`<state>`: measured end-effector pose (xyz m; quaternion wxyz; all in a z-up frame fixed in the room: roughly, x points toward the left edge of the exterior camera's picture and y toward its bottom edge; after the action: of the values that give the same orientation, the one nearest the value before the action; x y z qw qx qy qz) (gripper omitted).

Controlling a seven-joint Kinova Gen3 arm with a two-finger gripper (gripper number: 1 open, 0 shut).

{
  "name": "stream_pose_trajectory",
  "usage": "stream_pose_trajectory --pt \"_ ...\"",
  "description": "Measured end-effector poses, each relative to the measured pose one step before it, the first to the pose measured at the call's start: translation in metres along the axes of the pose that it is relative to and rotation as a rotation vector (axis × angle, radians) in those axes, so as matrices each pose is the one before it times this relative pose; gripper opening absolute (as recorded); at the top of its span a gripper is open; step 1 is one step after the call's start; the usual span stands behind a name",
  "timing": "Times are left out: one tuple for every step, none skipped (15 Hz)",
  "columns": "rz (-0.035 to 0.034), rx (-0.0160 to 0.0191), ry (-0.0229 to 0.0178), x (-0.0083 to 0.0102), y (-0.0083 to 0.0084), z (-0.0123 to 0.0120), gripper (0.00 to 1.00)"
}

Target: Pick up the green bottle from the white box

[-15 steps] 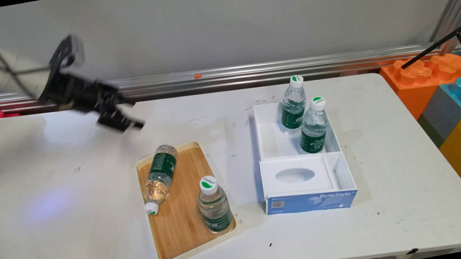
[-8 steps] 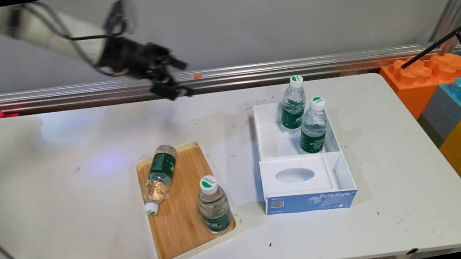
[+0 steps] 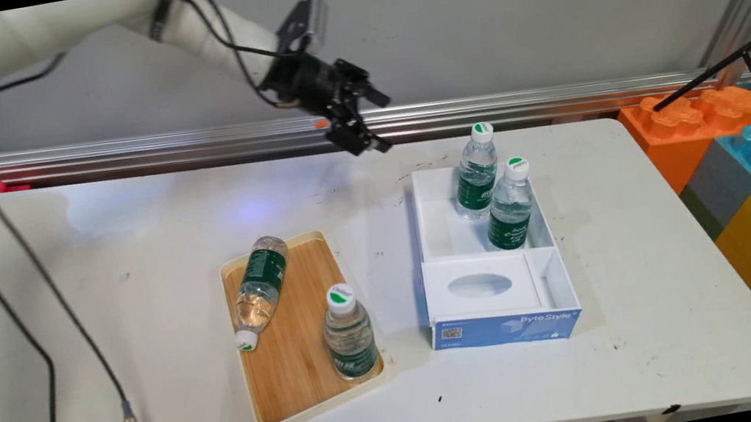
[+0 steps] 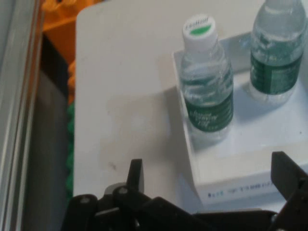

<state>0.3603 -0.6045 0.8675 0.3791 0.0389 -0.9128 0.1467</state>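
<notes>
My gripper (image 3: 371,122) hangs open and empty above the table's far edge, up and to the left of a white box (image 3: 434,232). Two upright water bottles with green labels stand in the box's far compartment: one at the back (image 3: 477,170) and one nearer (image 3: 510,206). In the hand view the gripper (image 4: 211,179) looks toward the white box (image 4: 240,159), with one bottle (image 4: 207,91) close ahead and the other (image 4: 276,53) at the upper right. A wooden tray (image 3: 295,372) carries a bottle lying down (image 3: 260,288) and an upright bottle (image 3: 348,334).
The box's near part has a white insert with an oval hole (image 3: 480,286) and a blue front panel (image 3: 505,329). Large coloured building blocks (image 3: 745,141) stand off the table's right end. A metal rail (image 3: 114,157) runs along the wall. Black cables (image 3: 32,307) hang at the left.
The gripper has swung from low over the table's left back to the right, ending near the white box. Bottles, tray and box have not moved.
</notes>
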Motion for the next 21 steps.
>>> stream_pose_trajectory --pt "0.01114 -0.02139 0.01036 0.00177 -0.00546 0.00978 1.0" --pt "0.01268 -0.02603 0.01099 0.00186 -0.0056 0.01098 1.0" --pt "0.0111 -0.0252 0.01204 0.00165 -0.00491 0.0104 1.0" --pt "0.00791 -0.01898 0.00934 0.001 -0.00432 0.00791 1.0" --pt "0.00743 -0.02181 0.01058 0.00072 -0.00409 0.009 1.0" --pt "0.00721 -0.02241 0.0095 0.00077 -0.00378 0.00932 1.0" --pt "0.00528 -0.01768 0.00724 0.00037 -0.00299 0.00752 1.0" --pt "0.00533 -0.01917 0.00766 0.00027 -0.00319 0.00855 1.0" --pt "0.00352 -0.01432 0.00692 -0.00001 -0.00339 0.0082 1.0" --pt "0.00253 -0.01164 0.00426 0.00006 -0.00297 0.00694 1.0" --pt "0.00153 -0.008 0.00183 0.00004 -0.00208 0.00486 1.0" --pt "0.00152 -0.01034 0.00345 0.0 -0.00305 0.00695 1.0" --pt "0.00083 -0.00638 0.00226 0.00002 -0.002 0.0046 1.0" --pt "0.00117 -0.00855 0.00373 0.00029 -0.00314 0.00688 1.0" --pt "0.00139 -0.0093 0.00422 0.00028 -0.00357 0.00777 1.0" --pt "0.0006 -0.00812 0.00363 0.00032 -0.00353 0.00788 1.0" --pt "0.00094 -0.00557 0.00239 0.00013 -0.00287 0.00632 1.0" --pt "0.00101 -0.00498 0.00177 -0.00014 -0.00315 0.00679 1.0" --pt "0.00064 -0.00378 0.00267 0.00019 -0.00296 0.00615 1.0" --pt "-0.00021 -0.00271 0.00258 0.00014 -0.00224 0.00444 1.0" --pt "-0.00044 -0.00376 0.00323 0.00022 -0.00229 0.00449 1.0"
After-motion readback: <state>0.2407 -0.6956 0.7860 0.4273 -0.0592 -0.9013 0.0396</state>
